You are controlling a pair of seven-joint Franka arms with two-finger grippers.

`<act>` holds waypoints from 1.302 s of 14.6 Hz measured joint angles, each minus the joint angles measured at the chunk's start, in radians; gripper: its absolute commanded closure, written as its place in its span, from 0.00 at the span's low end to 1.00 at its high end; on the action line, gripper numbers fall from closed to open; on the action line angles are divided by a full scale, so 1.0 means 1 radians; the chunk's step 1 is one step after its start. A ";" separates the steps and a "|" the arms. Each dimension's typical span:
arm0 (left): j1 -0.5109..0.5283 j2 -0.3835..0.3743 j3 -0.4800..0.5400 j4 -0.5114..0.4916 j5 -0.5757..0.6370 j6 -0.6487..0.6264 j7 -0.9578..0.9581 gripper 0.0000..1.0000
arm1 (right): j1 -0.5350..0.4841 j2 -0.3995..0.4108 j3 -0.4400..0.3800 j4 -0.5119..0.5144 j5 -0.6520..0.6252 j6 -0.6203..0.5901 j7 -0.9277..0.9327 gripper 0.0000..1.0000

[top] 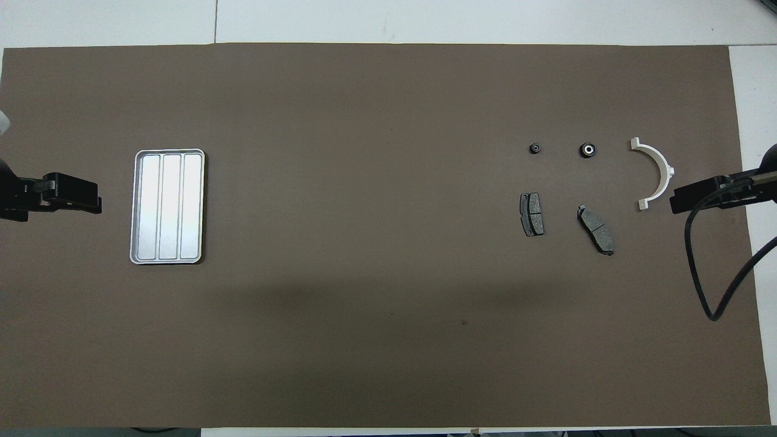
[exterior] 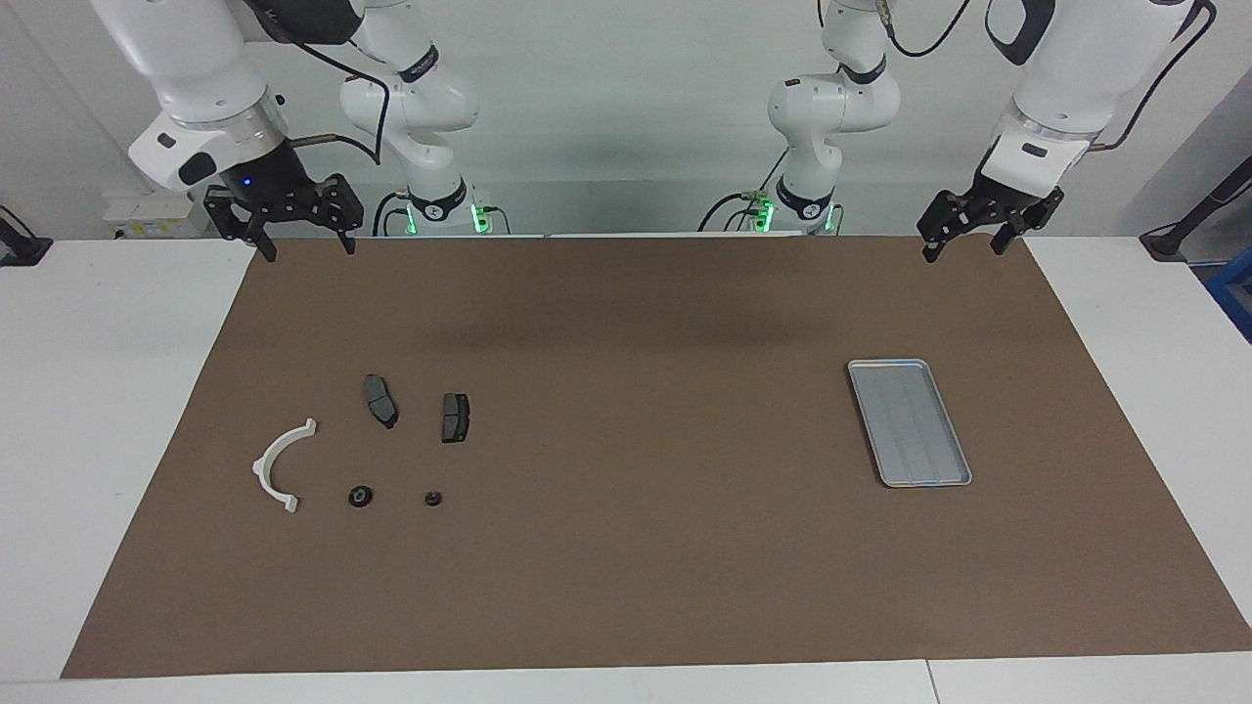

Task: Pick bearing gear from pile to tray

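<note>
Toward the right arm's end, the pile (exterior: 367, 450) lies untouched; both the right pincer (exterior: 304, 247) and left pincer (exterior: 966, 244) hang released. Next, I judge, right descends on a black round piece (exterior: 360, 497) for the tray (exterior: 909, 422).

No text, label, brand, number or sign can be read on anything in either view.

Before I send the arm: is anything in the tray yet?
No, the tray shows only its bare ridged floor, and every part still lies on the mat.
</note>
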 measured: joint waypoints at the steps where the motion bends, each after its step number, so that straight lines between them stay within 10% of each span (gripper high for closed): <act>1: 0.000 0.000 0.000 0.000 0.000 0.000 0.000 0.00 | 0.000 0.000 0.000 0.000 0.000 0.000 0.000 0.00; 19: 0.000 0.000 0.000 0.000 0.000 0.000 0.000 0.00 | 0.006 0.007 0.004 -0.041 0.000 0.083 0.013 0.00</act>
